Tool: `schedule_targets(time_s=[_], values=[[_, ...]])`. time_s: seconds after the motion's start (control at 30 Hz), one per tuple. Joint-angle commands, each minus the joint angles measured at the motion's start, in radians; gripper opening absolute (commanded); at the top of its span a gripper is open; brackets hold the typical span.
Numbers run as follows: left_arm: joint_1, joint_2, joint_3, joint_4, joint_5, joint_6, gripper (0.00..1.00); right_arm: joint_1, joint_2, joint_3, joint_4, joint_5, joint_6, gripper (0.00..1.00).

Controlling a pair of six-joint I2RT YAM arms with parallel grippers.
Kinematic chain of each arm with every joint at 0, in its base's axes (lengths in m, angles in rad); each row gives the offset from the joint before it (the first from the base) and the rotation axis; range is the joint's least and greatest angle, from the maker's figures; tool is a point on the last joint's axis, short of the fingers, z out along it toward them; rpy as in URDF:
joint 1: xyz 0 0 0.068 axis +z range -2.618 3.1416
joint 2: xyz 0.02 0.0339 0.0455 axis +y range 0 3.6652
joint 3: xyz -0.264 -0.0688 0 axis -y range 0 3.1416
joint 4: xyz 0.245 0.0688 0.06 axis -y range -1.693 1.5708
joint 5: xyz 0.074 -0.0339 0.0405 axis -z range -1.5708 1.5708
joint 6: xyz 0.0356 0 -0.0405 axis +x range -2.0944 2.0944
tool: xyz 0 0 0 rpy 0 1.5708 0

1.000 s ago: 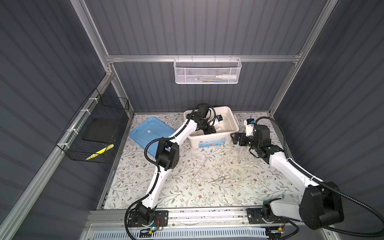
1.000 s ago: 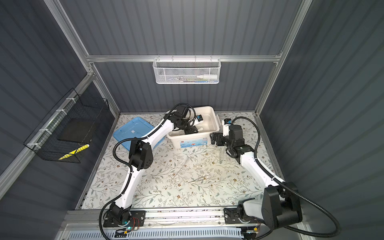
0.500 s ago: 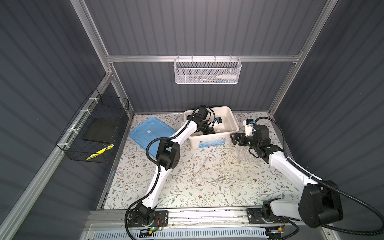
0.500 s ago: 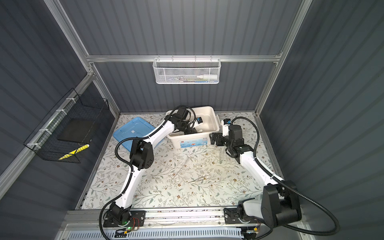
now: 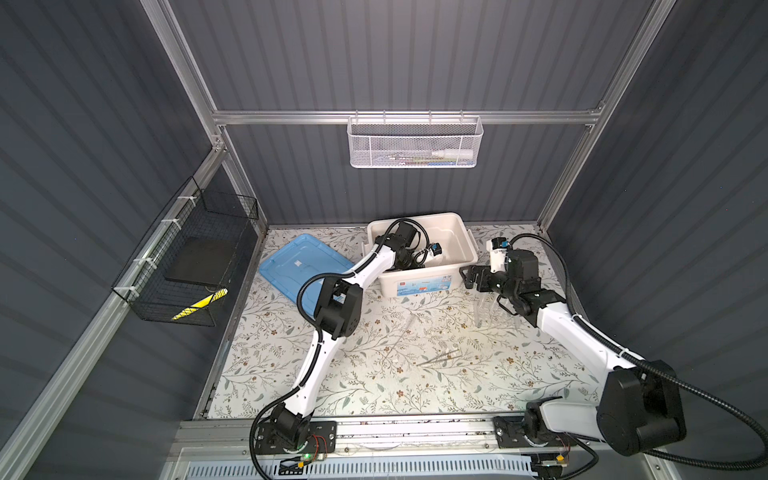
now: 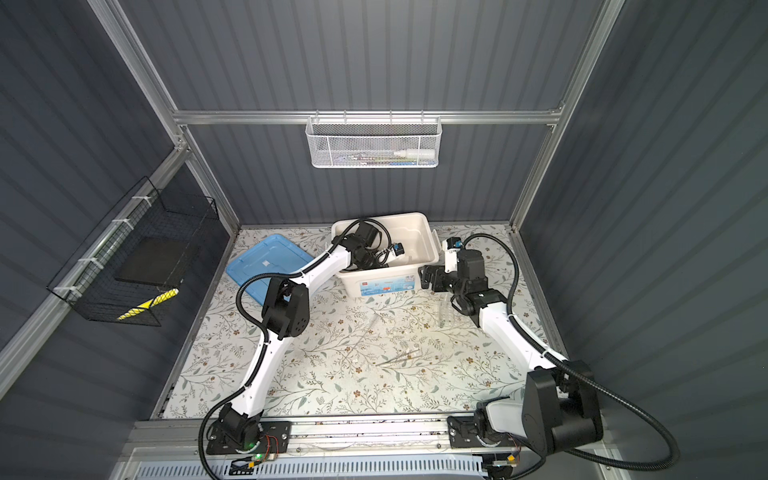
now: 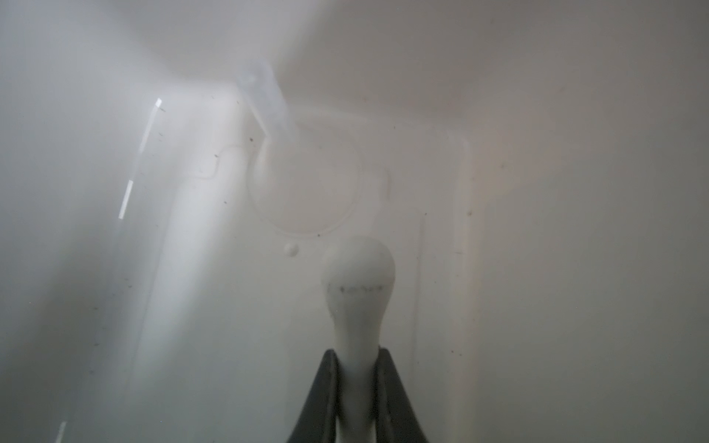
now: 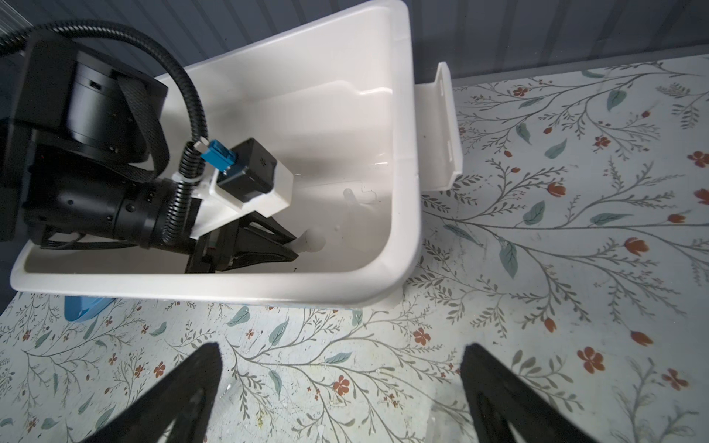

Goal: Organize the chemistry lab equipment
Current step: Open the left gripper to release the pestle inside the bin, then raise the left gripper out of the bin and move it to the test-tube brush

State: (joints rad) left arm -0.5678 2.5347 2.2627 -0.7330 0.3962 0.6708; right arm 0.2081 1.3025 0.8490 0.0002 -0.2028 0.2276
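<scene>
Inside the cream box (image 8: pixel 403 214), the left gripper (image 7: pixel 358 356) pinches the white pestle (image 7: pixel 358 276), a blurred clear tube (image 7: pixel 264 99) lying beyond its tips; outside, the right gripper (image 8: pixel 341 354) gapes empty.

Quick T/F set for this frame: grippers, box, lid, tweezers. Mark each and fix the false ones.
1. The left gripper is shut on the pestle, inside the box. True.
2. The right gripper is shut on a test tube. False: it is open, holds nothing and hangs over the table just outside the box.
3. The blue lid sits on the box. False: it lies on the table beside the box, which is open.
4. The tweezers lie on the table, outside the box. True.
</scene>
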Motion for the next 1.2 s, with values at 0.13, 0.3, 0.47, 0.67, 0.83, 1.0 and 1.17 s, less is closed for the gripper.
schedule_targets(time_s=[0.13,0.3,0.47,0.67,0.83,1.0,1.17], values=[[0.006,-0.019,-0.025,-0.017,0.018,-0.002,0.22,-0.006,-0.008,-0.010,0.007,-0.012,0.003,0.99],[0.005,-0.045,-0.031,-0.002,0.029,-0.018,0.35,-0.005,-0.031,-0.016,0.000,-0.009,0.006,0.99],[0.005,-0.103,-0.075,0.033,0.048,-0.036,0.53,-0.005,-0.059,-0.031,0.002,-0.008,0.012,0.99],[0.004,-0.175,-0.128,0.103,0.076,-0.079,0.74,-0.006,-0.097,-0.044,-0.006,-0.006,0.020,0.99],[0.003,-0.227,-0.152,0.159,0.057,-0.109,0.90,-0.006,-0.131,-0.051,-0.012,-0.017,0.011,0.99],[0.003,-0.289,-0.195,0.254,-0.002,-0.140,0.99,-0.006,-0.158,-0.047,-0.026,-0.054,-0.008,0.99],[0.002,-0.371,-0.256,0.360,-0.083,-0.201,1.00,-0.006,-0.176,-0.052,-0.031,-0.060,-0.010,0.99]])
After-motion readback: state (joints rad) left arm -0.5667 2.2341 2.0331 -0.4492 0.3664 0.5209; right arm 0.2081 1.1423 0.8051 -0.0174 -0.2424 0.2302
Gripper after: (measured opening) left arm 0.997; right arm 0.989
